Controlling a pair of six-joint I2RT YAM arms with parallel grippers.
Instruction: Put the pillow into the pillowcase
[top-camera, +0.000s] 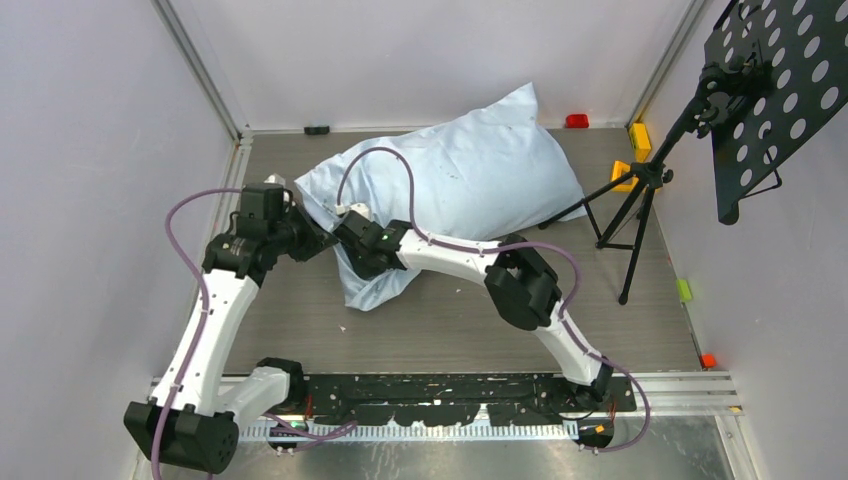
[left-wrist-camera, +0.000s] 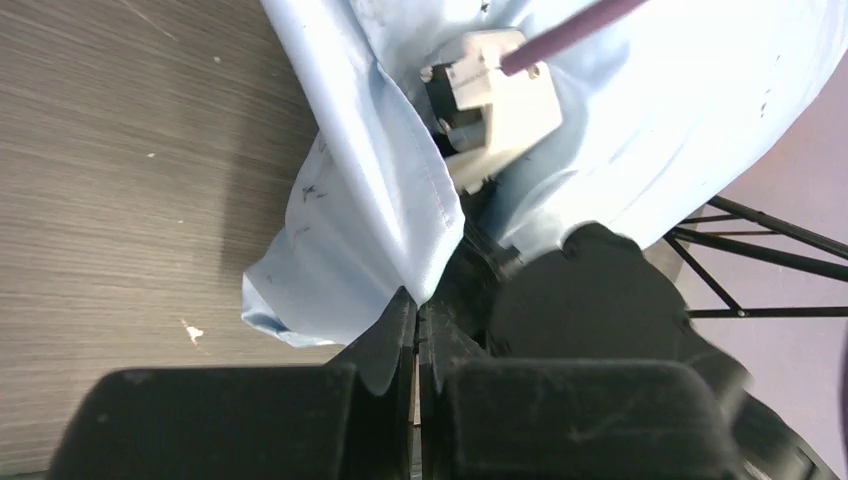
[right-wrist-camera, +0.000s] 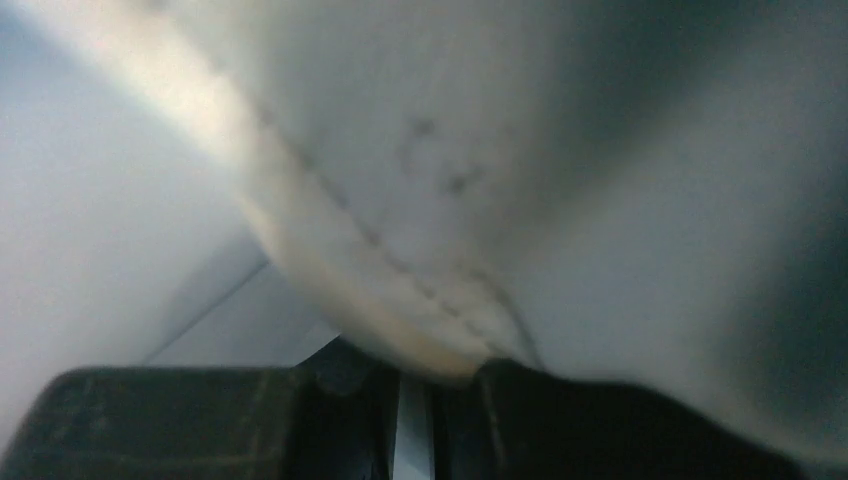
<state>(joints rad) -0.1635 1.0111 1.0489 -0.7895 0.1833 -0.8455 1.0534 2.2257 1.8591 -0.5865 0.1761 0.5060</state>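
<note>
Your left gripper (left-wrist-camera: 417, 322) sits at the near left corner of the pillowcase (top-camera: 470, 175). Its jaws are pressed together on a fold of the blue hem, and the cloth rises from them in a long crease.

Just right of it, your right gripper (right-wrist-camera: 415, 385) points into the same corner, with its white wrist camera (left-wrist-camera: 490, 100) lying against the blue cloth. Its jaws stand close together, and a seamed ridge of pale fabric comes down onto the tips. That view is too blurred for you to tell whether the ridge is pinched, or whether it belongs to the pillow or the case.

The pillowcase lies on the table (top-camera: 450, 320), from the middle toward the far side. It is light blue, thin and wrinkled, with small dark smudges. The far part bulges plump and full, with one corner sticking up toward the far wall. The near left part is flatter and creased, and it hangs in a loose flap below the two grippers. From above you see only blue, so the pillow is hidden.

A black tripod (top-camera: 640, 200) stands just right of the pillowcase.
</note>
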